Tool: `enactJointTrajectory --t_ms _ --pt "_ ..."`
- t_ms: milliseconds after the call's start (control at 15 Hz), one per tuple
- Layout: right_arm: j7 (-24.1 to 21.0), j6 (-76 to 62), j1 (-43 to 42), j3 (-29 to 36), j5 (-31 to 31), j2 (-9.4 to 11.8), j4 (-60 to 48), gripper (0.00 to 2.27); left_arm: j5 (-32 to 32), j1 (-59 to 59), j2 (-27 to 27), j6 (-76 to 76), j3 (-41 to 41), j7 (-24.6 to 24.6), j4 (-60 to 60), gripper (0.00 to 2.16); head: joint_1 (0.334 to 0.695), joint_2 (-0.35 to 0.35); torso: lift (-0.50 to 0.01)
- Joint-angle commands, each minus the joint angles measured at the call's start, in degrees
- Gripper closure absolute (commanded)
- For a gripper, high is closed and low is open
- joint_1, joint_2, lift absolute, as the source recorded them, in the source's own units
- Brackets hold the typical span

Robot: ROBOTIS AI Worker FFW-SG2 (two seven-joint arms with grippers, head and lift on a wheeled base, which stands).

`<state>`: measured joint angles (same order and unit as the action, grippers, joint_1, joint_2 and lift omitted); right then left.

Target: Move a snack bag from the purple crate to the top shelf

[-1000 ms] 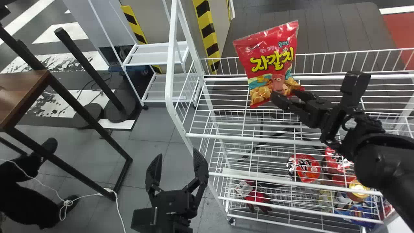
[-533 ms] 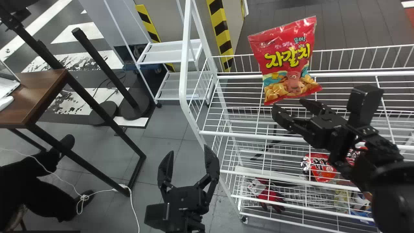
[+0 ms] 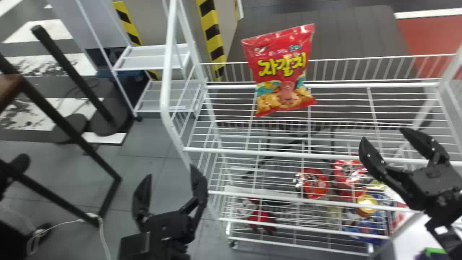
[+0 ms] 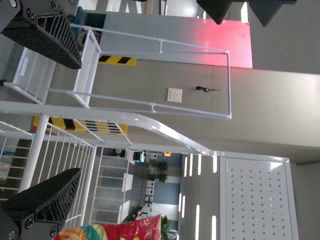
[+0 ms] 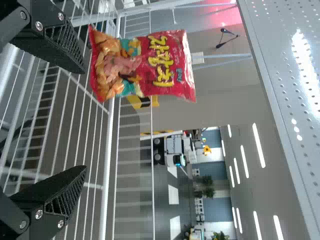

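Observation:
The red snack bag stands upright on the white rack's top shelf, toward its left end, against the back rail. To the right and nearer, my right gripper is open, apart from the bag. The right wrist view has the bag beyond the spread fingers of the right gripper. My left gripper stays low at the rack's front left corner, open and holding nothing. A corner of the bag appears past the left gripper in the left wrist view. A bit of purple shows at the bottom right.
Lower shelves hold red packages, a yellow-lidded item and red gloves. The rack's white side frame rises between the left gripper and the bag. A dark-legged table stands at the left.
The right gripper has drawn back from the bag to the right and toward the front, its fingers now wider apart. The bag stays on the shelf. The head view has shifted.

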<state>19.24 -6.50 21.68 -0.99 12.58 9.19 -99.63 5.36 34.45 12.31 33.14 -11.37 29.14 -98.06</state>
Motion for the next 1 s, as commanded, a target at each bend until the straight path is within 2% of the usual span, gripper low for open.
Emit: enactJointTrajectory --t_ms 0,133,200,400,533,667,733,933 --pt "0.5 -2.3 3.7 2.8 0.3 0.0 -0.4 0.16 -0.5 0.2 0.0 -3.9 -1.1 1.1 -1.9 0.02 0.695 0.133 0.001" --pt "2.6 -3.6 5.8 5.3 0.6 -1.5 -0.5 0.16 -2.1 1.0 0.5 -13.1 -3.2 1.9 -5.6 0.09 0.695 0.081 0.001" --pt "4.1 -4.1 6.9 6.6 1.0 -2.0 -0.6 0.17 -3.2 1.7 0.5 -12.9 -4.1 2.4 -7.0 0.08 0.695 0.061 0.001" --pt "5.8 -5.7 8.9 9.2 1.8 -2.0 -1.0 0.17 -5.1 2.6 1.8 -13.2 -9.1 5.5 -10.8 0.11 0.695 0.004 0.001" --pt "7.0 -5.5 9.6 10.2 2.4 -2.0 -1.4 0.17 -6.2 2.3 2.2 -13.1 -13.0 8.1 -11.4 0.14 0.695 -0.066 0.001" --pt "7.7 -5.1 10.3 11.6 2.9 -1.9 -1.7 0.16 -7.3 1.5 2.2 -13.4 -16.3 8.8 -12.2 0.15 0.695 -0.113 0.001" --pt "7.7 -5.0 10.6 12.4 2.9 -1.8 -1.7 0.16 -7.2 0.3 2.2 -15.5 -17.5 8.8 -12.6 0.15 0.695 -0.162 0.001" --pt "9.1 -2.5 11.1 15.8 3.0 -2.0 -1.7 0.16 -6.3 -5.4 1.2 -24.7 -21.8 9.3 -12.6 0.16 0.695 -0.236 0.001"
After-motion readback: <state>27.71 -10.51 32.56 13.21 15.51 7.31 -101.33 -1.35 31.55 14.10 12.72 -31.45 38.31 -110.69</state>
